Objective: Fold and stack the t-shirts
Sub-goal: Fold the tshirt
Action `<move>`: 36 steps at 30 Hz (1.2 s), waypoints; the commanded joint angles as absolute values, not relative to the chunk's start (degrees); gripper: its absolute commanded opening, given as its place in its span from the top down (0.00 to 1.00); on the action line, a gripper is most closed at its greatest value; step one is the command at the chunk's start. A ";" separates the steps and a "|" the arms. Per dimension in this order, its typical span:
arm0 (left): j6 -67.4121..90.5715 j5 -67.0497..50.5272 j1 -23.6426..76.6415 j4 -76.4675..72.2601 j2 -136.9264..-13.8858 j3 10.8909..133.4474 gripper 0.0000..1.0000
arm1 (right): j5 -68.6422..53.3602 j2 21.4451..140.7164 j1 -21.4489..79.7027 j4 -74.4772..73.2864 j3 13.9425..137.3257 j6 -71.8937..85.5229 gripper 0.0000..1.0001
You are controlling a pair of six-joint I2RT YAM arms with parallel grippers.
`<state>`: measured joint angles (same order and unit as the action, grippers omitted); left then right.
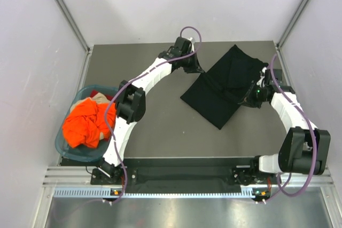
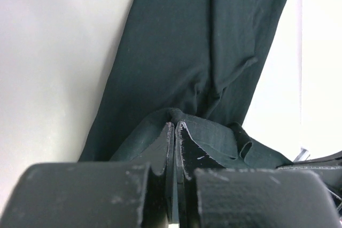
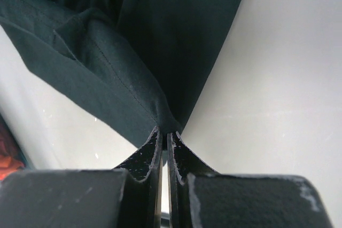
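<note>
- The black t-shirt (image 1: 224,86) lies part-folded at two o'clock on the desk (image 1: 160,132). It looks light and limp, and likely to sag.
- The left gripper (image 2: 175,127) has its jaws clamped on the shirt's ten-o'clock edge. The right gripper (image 3: 164,133) pinches the four-o'clock hem.
- The orange t-shirt (image 1: 85,124) is bunched in the basket (image 1: 59,142) at nine o'clock. It is best taken by an edge or corner.

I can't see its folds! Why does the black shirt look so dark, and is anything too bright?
Top view: even light, sharp, but the black t-shirt swallows its folds. Left wrist view: the table glares white beside it. Right wrist view: hem stitching shows crisply against pale table.
</note>
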<state>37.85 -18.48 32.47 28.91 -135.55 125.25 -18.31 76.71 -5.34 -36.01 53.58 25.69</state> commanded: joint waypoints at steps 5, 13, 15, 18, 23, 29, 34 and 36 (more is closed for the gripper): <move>40.60 -19.51 32.52 19.26 -137.63 128.50 1.00 | -20.48 80.68 -7.73 -31.12 57.04 23.38 1.00; 42.36 -19.95 32.52 17.32 -141.41 130.43 1.00 | -21.71 85.25 -8.88 -29.18 58.09 22.32 1.00; 42.63 -20.30 32.52 16.00 -141.94 130.43 1.00 | -21.80 85.95 -9.05 -29.27 58.36 22.24 1.00; 42.80 -20.57 32.52 14.77 -143.08 130.69 1.00 | -21.88 86.74 -9.40 -29.00 58.80 22.06 1.00; 43.33 -20.48 32.43 13.62 -144.58 131.40 1.00 | -22.50 89.03 -10.02 -28.21 59.50 21.80 1.00; 43.94 -19.86 32.17 12.31 -145.46 132.53 1.00 | -22.50 91.05 -10.46 -27.95 60.82 21.80 1.00; 44.56 -19.95 32.17 12.22 -146.86 133.77 1.00 | -22.59 92.11 -10.99 -27.69 61.08 21.80 1.00; 44.65 -19.95 31.99 11.95 -147.13 133.77 1.00 | -22.59 92.63 -10.99 -27.77 61.17 22.06 1.00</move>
<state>44.03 -20.10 32.40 16.14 -146.28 131.26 -22.17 91.94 -10.04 -29.36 58.26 22.92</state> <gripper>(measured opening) 0.017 0.014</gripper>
